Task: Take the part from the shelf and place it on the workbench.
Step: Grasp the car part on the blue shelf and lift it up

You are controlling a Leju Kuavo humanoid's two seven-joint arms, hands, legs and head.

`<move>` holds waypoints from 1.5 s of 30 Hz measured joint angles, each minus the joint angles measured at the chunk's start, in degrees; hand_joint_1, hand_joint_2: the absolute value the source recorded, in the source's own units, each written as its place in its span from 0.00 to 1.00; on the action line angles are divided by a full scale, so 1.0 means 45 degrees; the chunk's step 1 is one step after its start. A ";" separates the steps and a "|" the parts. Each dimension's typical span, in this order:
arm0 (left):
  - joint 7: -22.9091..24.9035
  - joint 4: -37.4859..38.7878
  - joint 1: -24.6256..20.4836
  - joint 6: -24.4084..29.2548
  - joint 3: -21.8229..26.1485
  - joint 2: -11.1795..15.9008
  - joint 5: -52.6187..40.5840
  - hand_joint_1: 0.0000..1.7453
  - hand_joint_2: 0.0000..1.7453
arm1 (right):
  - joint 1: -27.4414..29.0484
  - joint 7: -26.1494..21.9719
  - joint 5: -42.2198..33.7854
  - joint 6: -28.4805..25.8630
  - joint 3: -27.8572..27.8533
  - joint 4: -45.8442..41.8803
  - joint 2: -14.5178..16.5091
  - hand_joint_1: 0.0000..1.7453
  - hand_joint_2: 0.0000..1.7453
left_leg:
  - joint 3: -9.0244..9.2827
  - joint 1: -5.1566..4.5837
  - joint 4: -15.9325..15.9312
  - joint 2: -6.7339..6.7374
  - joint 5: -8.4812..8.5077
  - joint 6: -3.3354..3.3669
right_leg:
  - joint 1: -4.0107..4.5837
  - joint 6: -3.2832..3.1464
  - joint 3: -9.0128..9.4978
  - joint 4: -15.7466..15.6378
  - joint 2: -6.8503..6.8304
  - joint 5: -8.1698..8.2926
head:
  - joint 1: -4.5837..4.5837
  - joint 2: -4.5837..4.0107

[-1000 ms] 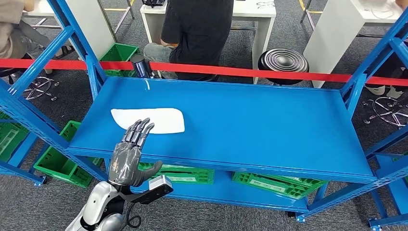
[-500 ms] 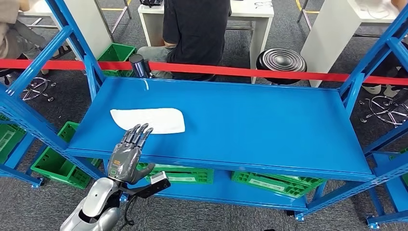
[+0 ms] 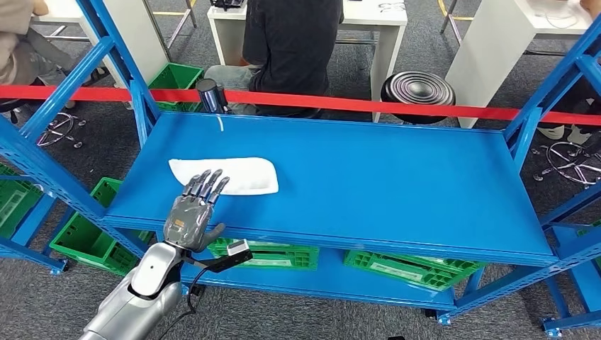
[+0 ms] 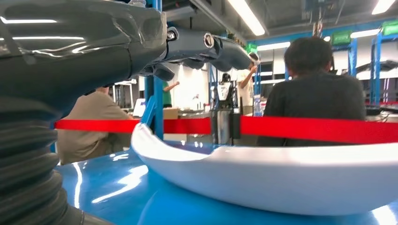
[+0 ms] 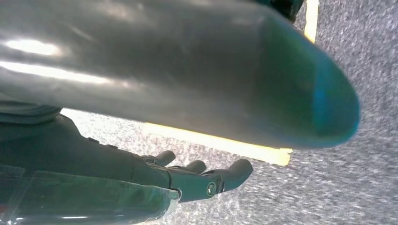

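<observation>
A flat white curved part [image 3: 237, 175] lies on the left side of the blue shelf [image 3: 390, 184]. My left hand [image 3: 193, 209] reaches over the shelf's front edge with its fingers spread and its fingertips [image 3: 209, 178] over the part's near edge, holding nothing. In the left wrist view the white part [image 4: 281, 178] lies close in front on the blue surface, with the left hand [image 4: 117, 51] above it and its fingers stretched out. My right hand [image 5: 202, 180] hangs over grey carpet with its fingers loosely extended and empty.
A red barrier tape [image 3: 354, 105] runs behind the shelf. A person in a black shirt [image 3: 298, 42] sits just beyond it, next to a black stool [image 3: 418, 88]. Green crates [image 3: 269, 255] sit on the lower shelf. Blue uprights [image 3: 106, 49] flank both ends.
My left arm has stretched further forward and the hand now lies lower over the shelf edge. The view has shifted slightly; the white part has not moved.
</observation>
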 joint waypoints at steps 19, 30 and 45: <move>-0.0158 0.2150 -0.1249 0.0299 -0.0209 -0.0275 -0.0138 0.00 1.00 | -0.0048 -0.0072 -0.0158 -0.0056 0.0208 0.0004 0.0038 0.00 0.00 | 0.0164 0.0304 -0.0339 0.0034 0.0171 0.0163 | -0.0078 0.0045 -0.0829 0.1545 0.0030 -0.0699 | -0.0033 0.0000; -0.0656 0.4449 -0.2352 0.0958 -0.0147 -0.0432 0.0159 0.00 1.00 | -0.0052 -0.0123 -0.0355 -0.0239 0.0380 0.0005 -0.0141 0.00 0.00 | -0.0010 0.0139 0.0056 -0.0021 -0.0025 -0.0113 | -0.0078 0.0118 -0.0103 0.0124 -0.0016 -0.0019 | -0.0011 0.0000; -0.1244 0.6310 -0.3358 0.1586 -0.0041 -0.0356 0.0024 0.01 1.00 | -0.0059 -0.0199 -0.0312 -0.0268 0.0670 -0.0015 -0.0243 0.00 0.00 | -0.0009 0.0128 0.0050 0.0027 -0.0096 0.0052 | -0.0060 -0.0001 -0.0040 0.0028 0.0032 0.0089 | -0.0066 0.0000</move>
